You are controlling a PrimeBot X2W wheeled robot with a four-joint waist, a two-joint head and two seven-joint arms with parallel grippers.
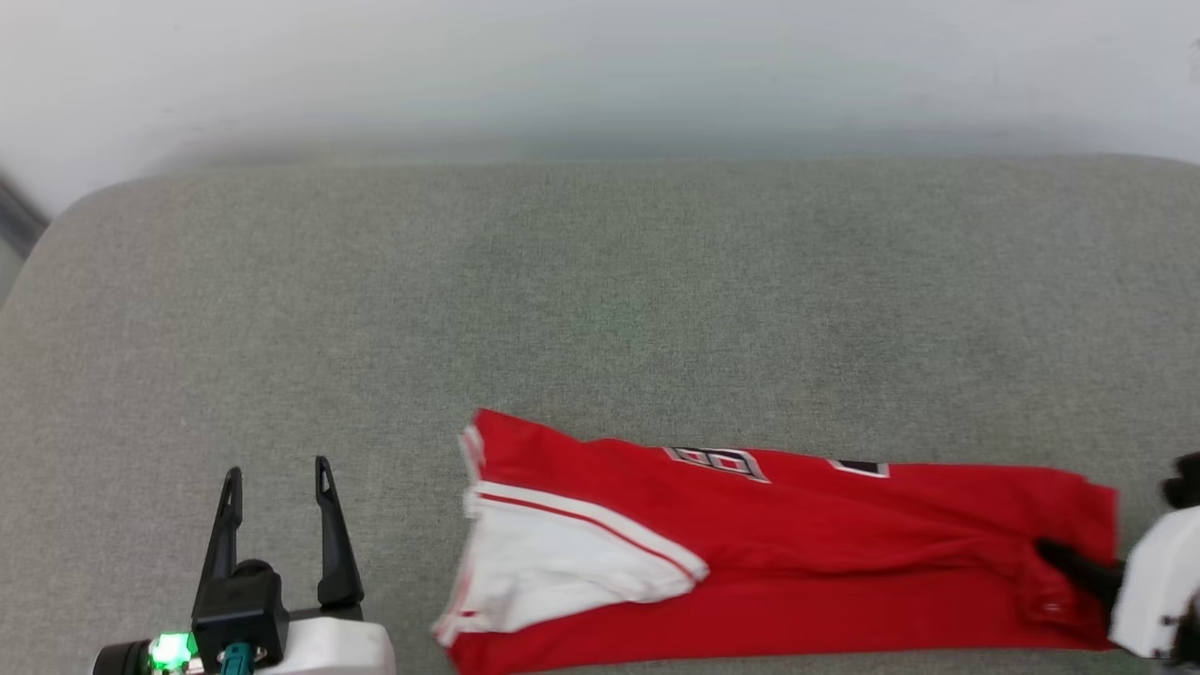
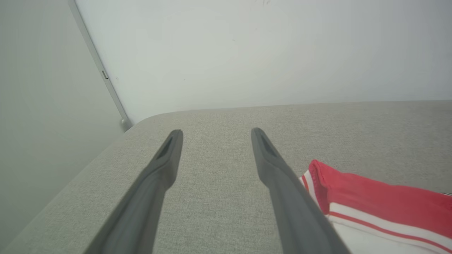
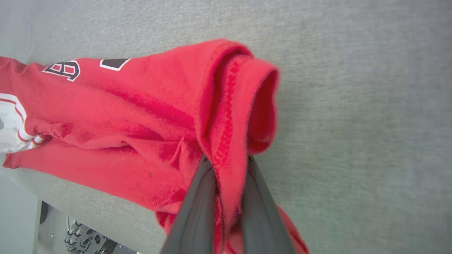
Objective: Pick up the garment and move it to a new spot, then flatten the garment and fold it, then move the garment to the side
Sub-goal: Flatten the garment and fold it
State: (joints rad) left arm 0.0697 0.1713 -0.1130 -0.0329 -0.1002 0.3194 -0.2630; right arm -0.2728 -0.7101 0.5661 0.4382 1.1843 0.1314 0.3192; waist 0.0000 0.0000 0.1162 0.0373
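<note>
The garment [image 1: 797, 544], a red T-shirt with a white sleeve, lies folded into a long band near the front edge of the grey cushioned surface [image 1: 600, 309]. My right gripper [image 1: 1064, 558] is at the band's right end, shut on the red hem. In the right wrist view the garment [image 3: 141, 116] has its hem bunched and pinched between my two dark fingers [image 3: 201, 197]. My left gripper [image 1: 277, 483] stands open to the left of the shirt, apart from it. In the left wrist view its fingers [image 2: 166, 165] spread over bare cushion, the garment's striped sleeve edge [image 2: 370, 197] to their right.
A pale wall [image 1: 600, 75] rises behind the cushion's far edge. The cushion's rounded left corner [image 2: 141, 123] drops off beside a wall trim strip [image 2: 102, 74]. Below the front edge, part of the robot base [image 3: 81, 240] shows.
</note>
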